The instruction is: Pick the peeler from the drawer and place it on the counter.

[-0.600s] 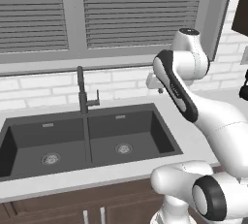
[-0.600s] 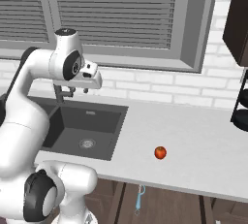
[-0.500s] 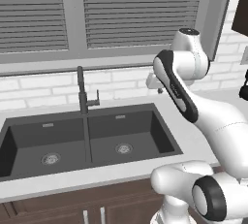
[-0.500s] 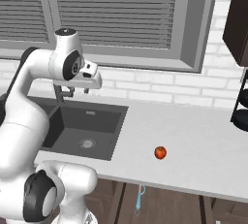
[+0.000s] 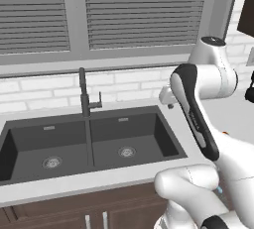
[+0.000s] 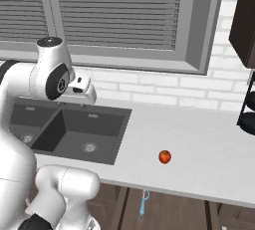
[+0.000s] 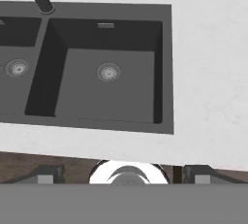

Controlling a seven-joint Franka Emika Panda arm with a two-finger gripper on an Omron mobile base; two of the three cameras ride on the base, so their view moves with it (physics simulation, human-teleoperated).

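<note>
Peeler (image 6: 143, 205) in the open drawer (image 6: 164, 214): too small to tell head from handle, and the drawer is cut by the bottom edge. Sink (image 7: 72, 68) cut off at hand view's left edge. Gripper (image 7: 123, 175) fingertips barely clear the bottom; gap unreadable. Dark rack (image 6: 247, 109) cut by right edge.

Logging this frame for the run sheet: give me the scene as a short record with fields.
peeler: pale blue, lying in the open drawer below the counter edge
counter: off-white, holds a small red fruit
sink: dark double basin with a dark faucet
gripper: raised over the sink's right basin, fingertips apart, holding nothing
task state: peeler not yet picked
</note>
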